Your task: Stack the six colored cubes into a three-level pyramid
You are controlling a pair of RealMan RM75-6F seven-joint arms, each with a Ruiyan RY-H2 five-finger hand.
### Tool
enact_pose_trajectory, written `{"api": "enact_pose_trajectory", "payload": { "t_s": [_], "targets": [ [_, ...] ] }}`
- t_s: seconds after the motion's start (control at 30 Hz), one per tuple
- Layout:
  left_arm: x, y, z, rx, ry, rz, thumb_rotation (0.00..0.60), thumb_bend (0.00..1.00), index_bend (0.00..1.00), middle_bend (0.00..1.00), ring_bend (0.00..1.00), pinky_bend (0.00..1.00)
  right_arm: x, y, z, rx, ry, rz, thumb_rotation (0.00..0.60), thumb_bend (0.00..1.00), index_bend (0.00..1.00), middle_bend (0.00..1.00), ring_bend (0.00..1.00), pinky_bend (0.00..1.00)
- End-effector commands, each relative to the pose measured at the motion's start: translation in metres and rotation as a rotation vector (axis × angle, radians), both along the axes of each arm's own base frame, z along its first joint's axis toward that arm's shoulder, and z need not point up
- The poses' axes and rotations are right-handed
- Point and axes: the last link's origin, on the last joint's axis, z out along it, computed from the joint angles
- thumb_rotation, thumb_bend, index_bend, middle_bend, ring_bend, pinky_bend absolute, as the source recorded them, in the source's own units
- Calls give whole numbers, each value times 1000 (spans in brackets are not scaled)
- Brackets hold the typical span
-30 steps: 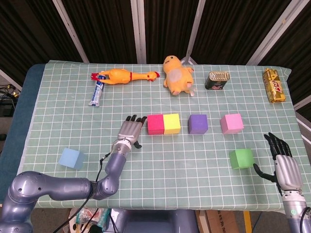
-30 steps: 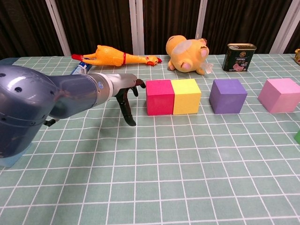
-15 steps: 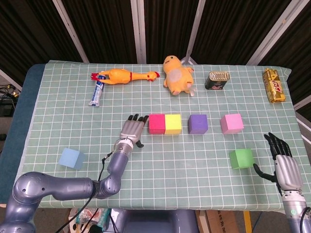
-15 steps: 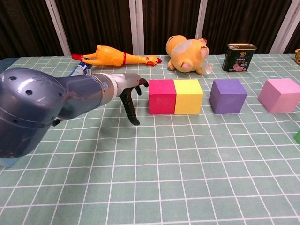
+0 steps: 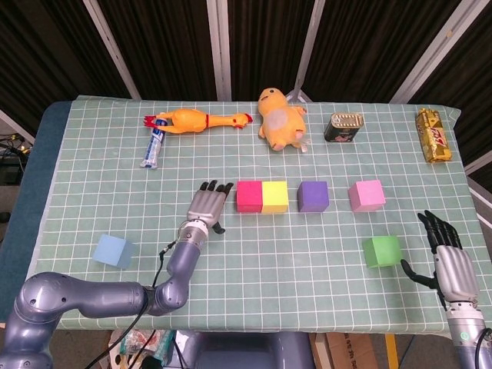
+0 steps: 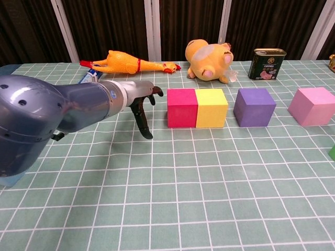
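Left hand: the left hand (image 5: 206, 207) lies flat and low over the counter (image 5: 254, 254), fingers stretched forward and slightly apart, grasping nothing; its fingertips (image 6: 157, 92) are just beside the left face of the red cube (image 5: 248, 196), and I cannot tell whether they touch it.
Right hand: the right hand (image 5: 448, 257) is at the near right edge of the counter, fingers spread and pointing away from the robot, holding nothing; it is near the green cube (image 5: 382, 250) but apart from it.
Red and yellow cubes: the red cube and the yellow cube (image 5: 274, 196) stand side by side in the middle of the counter, faces touching.
Purple cube: the purple cube (image 5: 313, 196) stands to the right of the yellow one, with a small gap between.
Pink cube: the pink cube (image 5: 367, 194) stands further right in the same row.
Green cube: near the front right, closer to the robot than the row.
Blue cube: the blue cube (image 5: 114, 250) sits alone at the front left, well apart from the others.
Stacking: all six cubes rest on the counter, none on top of another.
Far side: rubber chicken (image 5: 198, 120), yellow plush toy (image 5: 281, 118), tin can (image 5: 345, 127).
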Motion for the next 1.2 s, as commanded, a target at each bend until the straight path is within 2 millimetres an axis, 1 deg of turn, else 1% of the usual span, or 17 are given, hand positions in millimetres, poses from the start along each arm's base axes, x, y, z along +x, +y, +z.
{"api": "enact_pose_trajectory", "payload": {
  "t_s": [0.03, 0.17, 0.37, 0.43, 0.57, 0.63, 0.7, 0.93, 1.03, 1.2],
  "targets": [
    [-5, 0, 11, 20, -7, 4, 600, 93, 0, 117, 14, 77, 0, 0, 0, 0, 1, 0, 600, 330, 0, 0, 0, 0],
    [-11, 1, 31, 54, -31, 7, 600, 93, 0, 117, 14, 77, 0, 0, 0, 2, 4, -1, 600, 330, 0, 0, 0, 0],
    [-20, -1, 74, 144, -101, -6, 600, 93, 0, 116, 14, 77, -1, 0, -1, 8, 16, -9, 600, 329, 0, 0, 0, 0],
    [-26, -3, 91, 192, -134, -10, 600, 93, 0, 112, 14, 77, -1, 0, -2, 11, 18, -16, 600, 330, 0, 0, 0, 0],
    [-41, -11, 116, 264, -165, -30, 600, 93, 0, 92, 13, 76, -1, -1, -2, 10, 23, -24, 600, 330, 0, 0, 0, 0],
    [-52, -17, 130, 302, -184, -31, 600, 93, 0, 85, 11, 75, 0, -1, -2, 8, 29, -25, 600, 330, 0, 0, 0, 0],
    [-60, -23, 140, 322, -202, -29, 600, 93, 0, 78, 8, 72, 1, -1, -3, 9, 34, -23, 600, 330, 0, 0, 0, 0],
    [-91, -54, 179, 413, -234, -33, 600, 88, 0, 47, 3, 55, 8, -5, -4, 35, 46, -24, 600, 330, 0, 0, 0, 0],
    [-104, -67, 193, 431, -190, -37, 600, 86, 0, 38, 3, 52, 15, -11, -3, 65, 43, -14, 600, 329, 0, 0, 0, 0],
    [-121, -86, 214, 477, -184, -18, 600, 74, 0, 35, 3, 52, 36, -30, -3, 109, 59, 46, 600, 329, 0, 0, 0, 0]
  ]
}}
